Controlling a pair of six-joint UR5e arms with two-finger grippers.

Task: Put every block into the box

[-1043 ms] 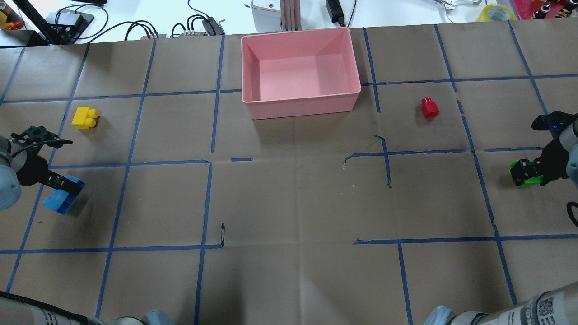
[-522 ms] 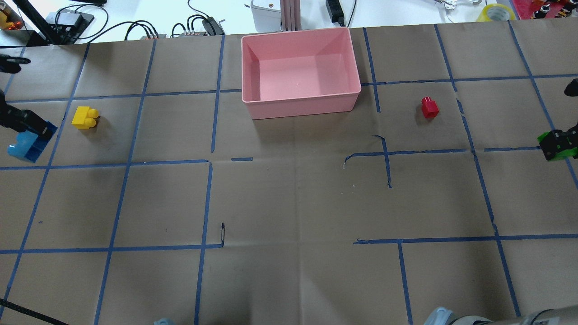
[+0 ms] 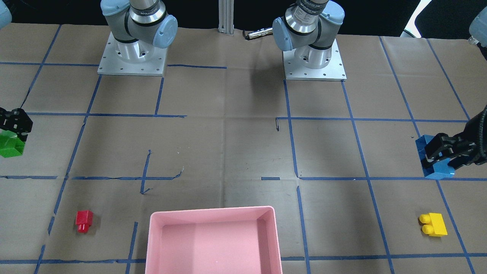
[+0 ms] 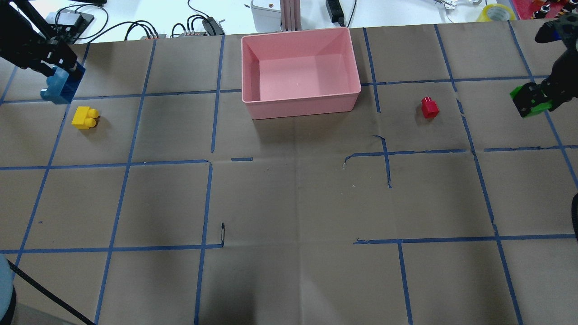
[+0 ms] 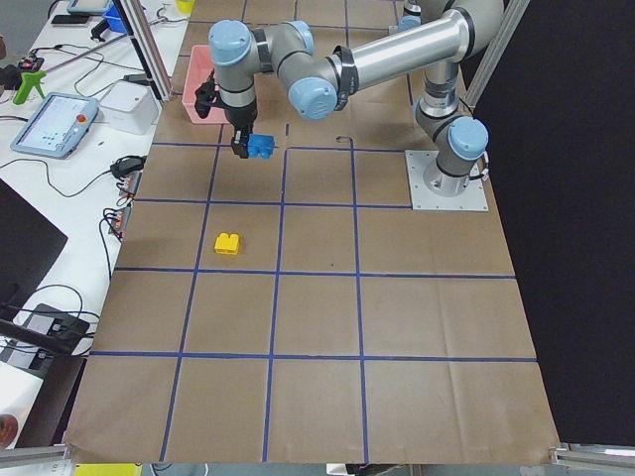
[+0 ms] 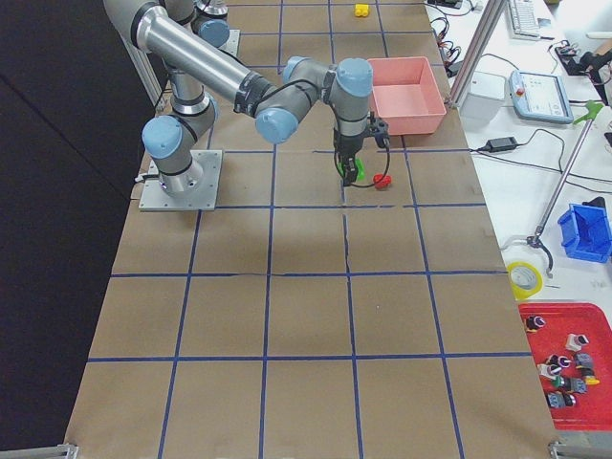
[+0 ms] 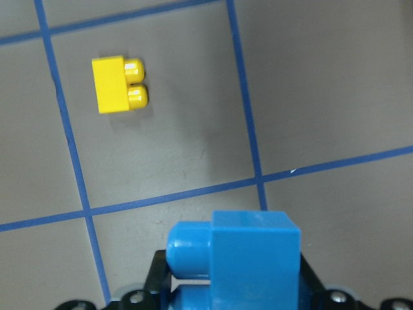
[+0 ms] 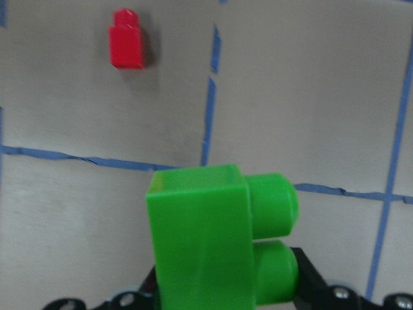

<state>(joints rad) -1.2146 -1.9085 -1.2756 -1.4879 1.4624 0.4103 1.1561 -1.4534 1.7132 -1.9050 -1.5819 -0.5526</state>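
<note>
My left gripper (image 4: 61, 74) is shut on the blue brick (image 4: 58, 86) and holds it above the table at the far left, just nearer me than the yellow brick (image 4: 84, 118). The wrist view shows the blue brick (image 7: 251, 258) between the jaws, with the yellow brick (image 7: 119, 84) on the paper below. My right gripper (image 4: 530, 100) is shut on the green brick (image 4: 537, 108) at the far right, raised off the table. The red brick (image 4: 429, 108) lies between it and the pink box (image 4: 300, 108), which is empty at the far middle. The right wrist view shows the green brick (image 8: 206, 239) and the red brick (image 8: 127, 47).
Brown paper with a blue tape grid covers the table. Cables and small devices (image 4: 198, 25) lie beyond the far edge behind the box. Both arm bases (image 3: 131, 57) stand at the robot's side of the table.
Both arms have swung toward the table's far side, carrying their bricks: the left with the blue one still short of the yellow brick, the right with the green one still short of the red brick.
</note>
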